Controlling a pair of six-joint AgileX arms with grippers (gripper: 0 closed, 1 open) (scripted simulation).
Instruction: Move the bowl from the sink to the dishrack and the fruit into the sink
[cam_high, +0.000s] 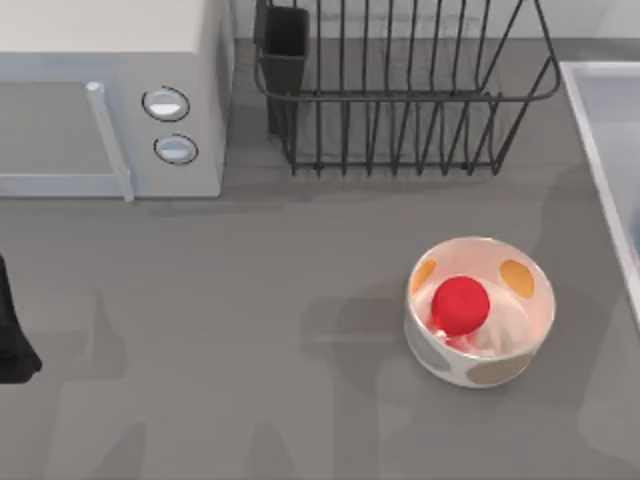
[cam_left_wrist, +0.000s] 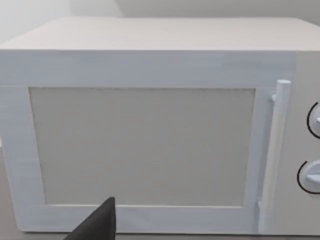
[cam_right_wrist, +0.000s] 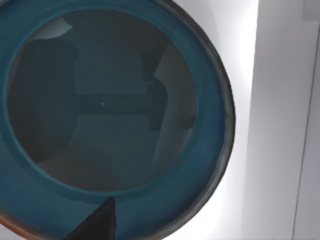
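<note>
Closest to the right wrist camera lies the teal-blue bowl (cam_right_wrist: 112, 115), seen from straight above; its hollow holds nothing but shadow, and it sits in the pale sink (cam_right_wrist: 280, 125), whose light raised rim runs beside it. One dark fingertip of the right gripper (cam_right_wrist: 97, 222) pokes in over the bowl's near edge; whether that gripper is spread or closed cannot be told.

From above, the white bowl (cam_high: 480, 312) with orange and grey spots stands on the grey table (cam_high: 220, 330) toward its right edge, and the red fruit (cam_high: 460, 305) rests inside it. Behind it, at the table's far edge, the black wire dishrack (cam_high: 400, 90) stands with no dishes between its bars, its dark utensil cup (cam_high: 283, 50) at its left corner. At the far left corner is the white microwave-like box (cam_high: 110, 95). The sink's rim is cut off at the table's right edge.

A dark part of the left arm (cam_high: 12, 335) shows at the table's left edge, its wrist camera facing the box door; the left gripper (cam_left_wrist: 97, 222) shows one dark fingertip, its state unreadable.
</note>
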